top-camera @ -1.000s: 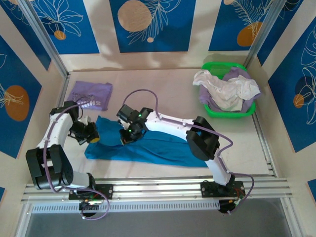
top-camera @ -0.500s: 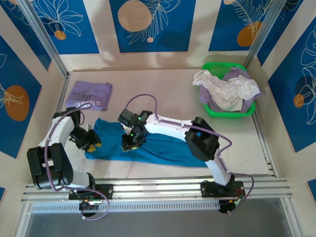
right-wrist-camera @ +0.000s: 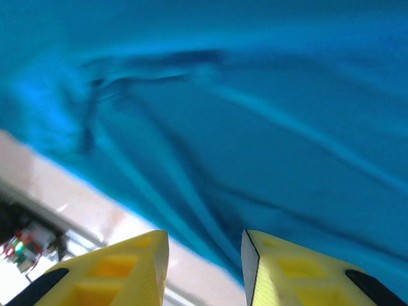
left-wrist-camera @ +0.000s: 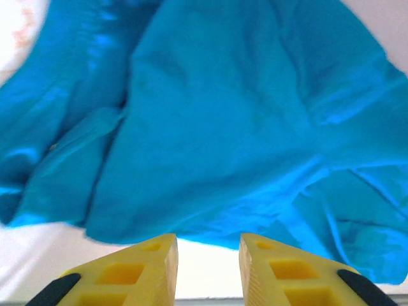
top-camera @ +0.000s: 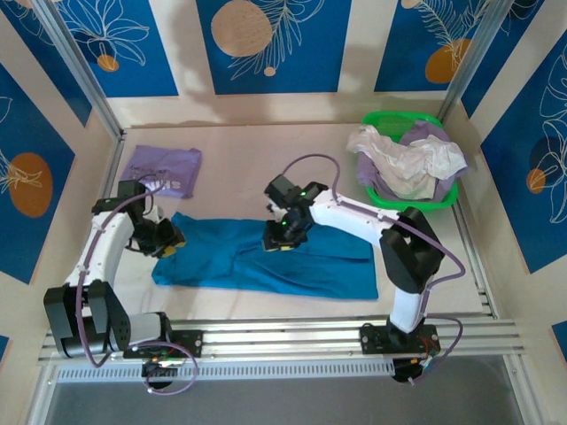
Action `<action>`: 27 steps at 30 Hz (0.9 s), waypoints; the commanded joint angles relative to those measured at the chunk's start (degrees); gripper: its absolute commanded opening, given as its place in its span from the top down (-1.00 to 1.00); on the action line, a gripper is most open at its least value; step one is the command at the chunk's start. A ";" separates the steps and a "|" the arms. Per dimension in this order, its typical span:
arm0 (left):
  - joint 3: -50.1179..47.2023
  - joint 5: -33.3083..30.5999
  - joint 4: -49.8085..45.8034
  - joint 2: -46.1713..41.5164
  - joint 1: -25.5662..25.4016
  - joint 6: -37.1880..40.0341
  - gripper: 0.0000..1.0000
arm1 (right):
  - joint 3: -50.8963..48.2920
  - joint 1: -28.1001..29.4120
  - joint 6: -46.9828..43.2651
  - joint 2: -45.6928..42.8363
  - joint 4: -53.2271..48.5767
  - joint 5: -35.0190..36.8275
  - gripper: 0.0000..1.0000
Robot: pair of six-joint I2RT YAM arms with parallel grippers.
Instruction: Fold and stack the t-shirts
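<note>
The teal t-shirt (top-camera: 266, 261) lies spread on the table (top-camera: 266, 150), its long axis running left to right, roughly parallel to the near edge. It is only partly flattened: its right half has long creases, while its left end is bunched and creased.

The left tool (top-camera: 168, 241) sits at the shirt's left end, just over the crumpled edge. In the left wrist view its jaws stand narrowly apart with nothing between them, bare table showing in the gap and the cloth just ahead. The right tool (top-camera: 276, 237) hangs over the shirt, in from its far edge, about midway along its length, also narrowly parted and empty, with folds of cloth running away beneath it.

Judging by this, each arm is nearest its own part of the shirt, so the next grasp probably turns on the left end and the middle.

Beyond the shirt's left end lies the lavender t-shirt (top-camera: 164, 170), already folded. Well past its right end stands the green basket (top-camera: 381, 202), heaped with more t-shirts (top-camera: 403, 164).

I cannot tell whether either tool touches the cloth. Collar and sleeves are hard to pick out, the right wrist view is blurred, and the basket's heap cannot be counted.
</note>
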 commanded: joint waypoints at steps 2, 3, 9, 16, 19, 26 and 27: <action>-4.51 1.91 10.27 1.71 -4.55 -8.26 0.41 | -4.21 -4.68 -1.76 -1.15 -0.07 1.46 0.26; -5.23 1.87 12.22 2.33 -5.69 -9.40 0.43 | -4.77 -5.81 -2.24 -1.24 -0.13 1.82 0.26; -7.49 1.15 18.97 8.43 -10.08 -12.28 0.43 | -7.93 -10.80 -3.42 -2.15 0.42 4.03 0.27; -8.40 1.59 24.82 15.57 -12.30 -13.80 0.43 | -11.45 -14.20 -3.34 -1.55 2.75 3.86 0.28; -8.49 1.60 26.77 18.40 -13.39 -14.24 0.43 | -13.53 -15.62 -2.86 -1.80 3.35 4.12 0.28; -5.72 2.39 31.44 27.32 -16.55 -15.73 0.43 | -19.06 -19.51 -1.40 -5.25 3.25 4.77 0.29; -4.37 2.56 31.62 28.93 -17.28 -15.86 0.43 | -19.85 -20.19 -1.40 -6.10 3.06 4.70 0.29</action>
